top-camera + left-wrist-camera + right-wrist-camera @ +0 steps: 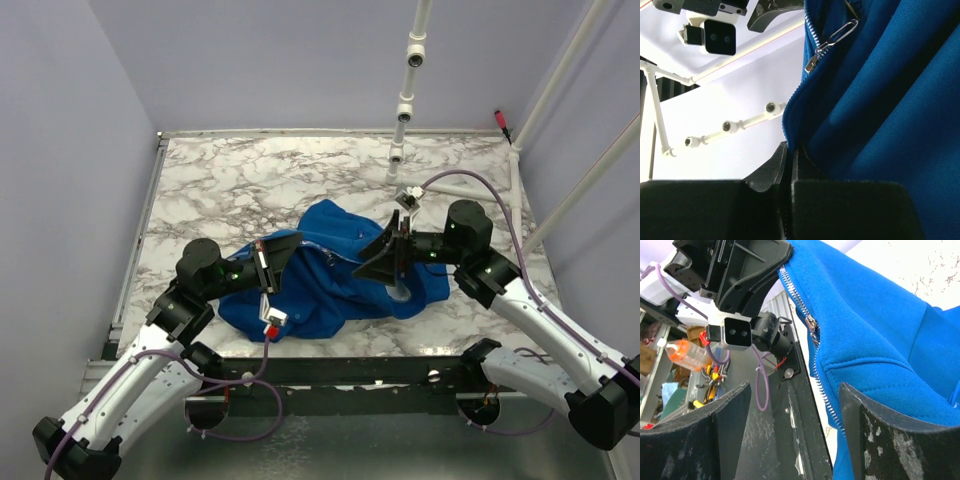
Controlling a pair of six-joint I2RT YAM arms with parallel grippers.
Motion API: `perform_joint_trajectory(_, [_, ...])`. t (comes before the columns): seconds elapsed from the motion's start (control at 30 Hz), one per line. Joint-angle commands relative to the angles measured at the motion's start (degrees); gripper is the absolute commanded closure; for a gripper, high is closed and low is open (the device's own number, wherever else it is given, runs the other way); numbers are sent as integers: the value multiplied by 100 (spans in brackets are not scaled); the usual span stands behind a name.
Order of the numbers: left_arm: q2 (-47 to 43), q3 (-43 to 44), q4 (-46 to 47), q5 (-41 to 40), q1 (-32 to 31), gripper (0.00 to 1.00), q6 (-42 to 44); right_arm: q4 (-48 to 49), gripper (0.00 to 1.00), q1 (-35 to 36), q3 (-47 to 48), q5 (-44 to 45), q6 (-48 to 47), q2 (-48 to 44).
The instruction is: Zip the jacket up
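- The left fingers (765, 175) are pressed together on the jacket (880, 125), at the edge beside the zip (806, 35), probably so that the track is held taut.
- The right fingers (890, 440) are spread wide with nothing between them and aimed at the slider (813, 332), likely in readiness for a pinch.
- Part of the jacket is held up between the arms; the rest is heaped mid-surface (230, 180).
- The slider's wire pull (840, 31) is shown clearly only by the left wrist view. The clamp from outside is shown by the right wrist view and the top view, and the heap only from above.
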Motion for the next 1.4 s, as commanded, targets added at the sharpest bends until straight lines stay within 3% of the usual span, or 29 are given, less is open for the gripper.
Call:
perform_joint_trajectory(0.0, [94,458,58,42,48,100,14,944,29,12,-369,464,269,-354])
perform_joint_trajectory(0.27, [265,689,-197,-161,48,100,-233,-75,28,21,177,895,-378,-1012])
perform_joint_trajectory(0.43, [248,762,-202,-214,48,100,-433,689,35,91,-297,713,105,-852])
perform_joint_trajectory(0.57, [242,862,-218,-227,47,100,-599,1535,51,129,-736,692,294,-513])
perform_joint_trajectory(0.63, [269,912,-233,-242,48,100,-607,1803,54,142,-806,651,300,-243])
perform_joint_trajectory(0.8, [308,957,-249,-282,42,100,-579,2335,47,262,-847,594,351,238])
perform_joint_trajectory(0.93, [315,933,-249,-255,48,100,-511,2546,23,335,-819,763,381,420])
perform_joint_trajectory(0.97, [315,929,-254,-254,48,100,-485,2642,22,344,-838,796,407,472])
perform_joint_trajectory(1.1, [357,963,-250,-249,43,100,-453,3179,22,366,-968,985,503,669])
perform_joint_trajectory(1.37, [373,1037,-272,-250,40,100,-455,4582,38,376,-1297,1334,820,1012])
